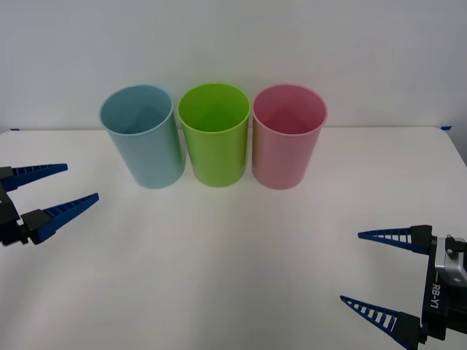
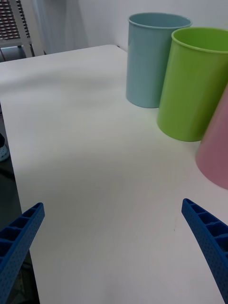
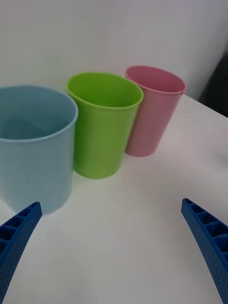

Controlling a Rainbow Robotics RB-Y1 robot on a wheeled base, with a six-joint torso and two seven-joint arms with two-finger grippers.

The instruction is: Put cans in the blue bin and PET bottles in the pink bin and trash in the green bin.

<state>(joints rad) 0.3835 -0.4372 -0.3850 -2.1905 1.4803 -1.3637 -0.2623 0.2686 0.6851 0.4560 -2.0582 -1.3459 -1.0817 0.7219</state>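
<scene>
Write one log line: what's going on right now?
bins: blue, green, pink in row | left gripper open, empty | right gripper open, empty

The right end effector [image 2: 114,247] hangs over the white bench [image 2: 95,156], its two blue ribbed fingers [image 2: 19,242] spread wide with nothing between them. Ahead stand three cup-shaped bins in a close row: the blue bin [image 2: 149,61] farthest, the green bin [image 2: 194,85] just beside it, then the pink bin [image 2: 217,142], cut off by the picture's edge. All three stand upright
</scene>
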